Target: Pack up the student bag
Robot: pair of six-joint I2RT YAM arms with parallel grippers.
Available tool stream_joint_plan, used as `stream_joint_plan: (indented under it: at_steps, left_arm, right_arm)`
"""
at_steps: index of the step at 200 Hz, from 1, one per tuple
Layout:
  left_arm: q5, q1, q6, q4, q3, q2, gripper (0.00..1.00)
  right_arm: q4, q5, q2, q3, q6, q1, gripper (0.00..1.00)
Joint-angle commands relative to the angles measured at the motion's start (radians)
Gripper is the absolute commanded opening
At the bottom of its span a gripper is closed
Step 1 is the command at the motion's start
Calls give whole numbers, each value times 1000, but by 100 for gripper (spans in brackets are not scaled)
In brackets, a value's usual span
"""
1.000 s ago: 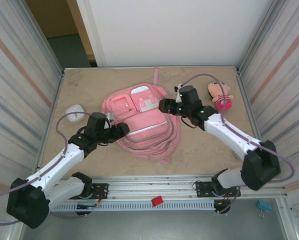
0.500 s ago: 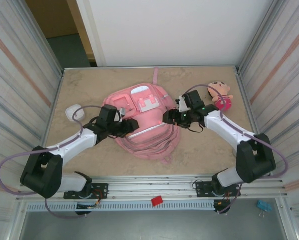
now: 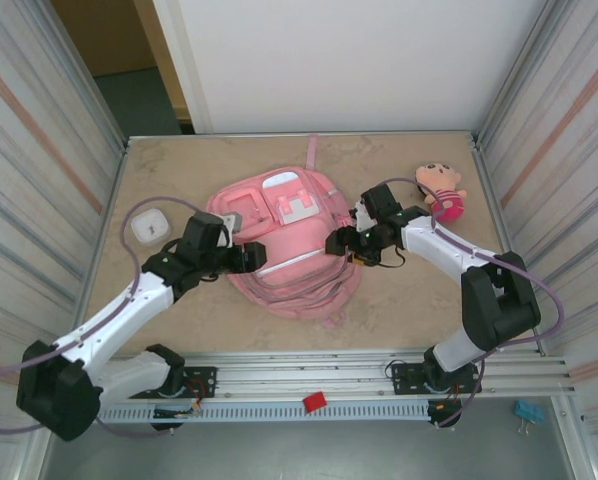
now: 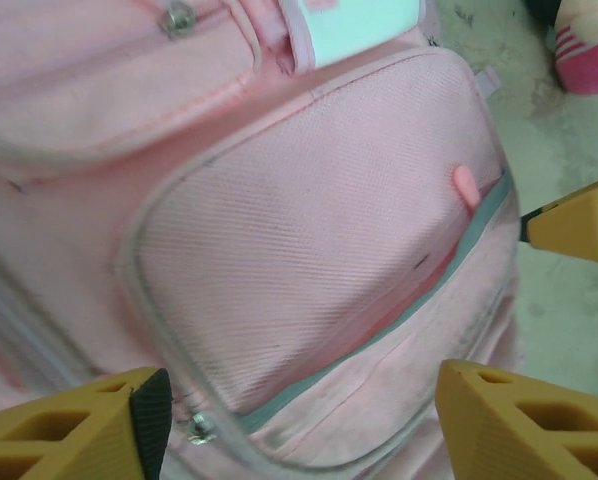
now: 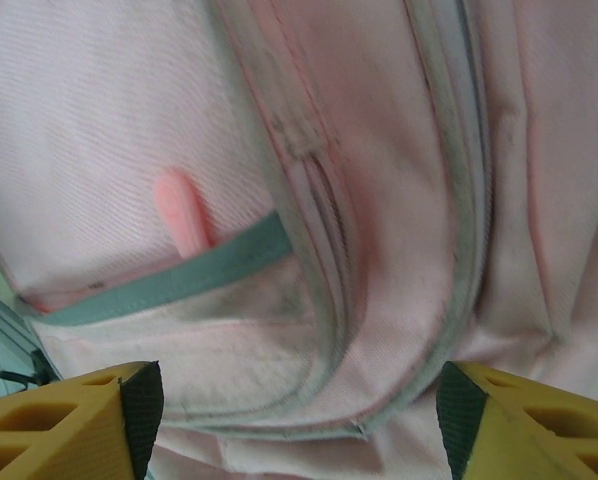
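— What is lying on the surface?

— A large pink fabric backpack (image 3: 294, 285), the student bag, is lying flat in the middle of the beige marbled surface (image 3: 179, 170). Its front pockets are facing up and its white and clear panels are pointing toward the far end.

— Where are the arms reaching?

— The white-and-black left arm (image 3: 119, 315) is stretching in from the left, and the left jaws are hovering at the bag's left edge. They are spread wide: seen from the left wrist, the yellow fingertips (image 4: 69, 425) are sitting far apart, with the ribbed pink front pocket (image 4: 309, 260) between them. The right arm (image 3: 449, 250) is reaching in from the right. The right jaws are hanging at the bag's right edge, likewise spread wide and pinching nothing.

— Anything on that pocket?

— A grey zip band (image 5: 179, 277) is running along its edge, with a small pink pull tab (image 5: 184, 215) just above it.

— What else is lying about?

— A small plush doll in a pink dress (image 3: 441, 192) is resting near the far right corner, apart from the bag. A small white rounded-square object (image 3: 151, 226) is sitting to the bag's left.
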Motion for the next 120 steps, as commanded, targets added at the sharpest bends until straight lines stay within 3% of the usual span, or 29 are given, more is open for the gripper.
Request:
stream_joint_plan:
  at_steps: [1,40,85,120]
  left_arm:
    - [-57,21,222,-49,-46,-37,75]
    - [18,30,361,90,-99,-10,76]
    - [112,30,319,130,-87,94,75]
    - [219,29,269,225,-124,111,74]
  right_arm:
    - [-78,-7,2,29,-42,20,73]
    - [-68,-37,35,68,-52,61,73]
    - [44,-106,95,70,-49,56,71]
    - [266,-118,117,32,18,15,60]
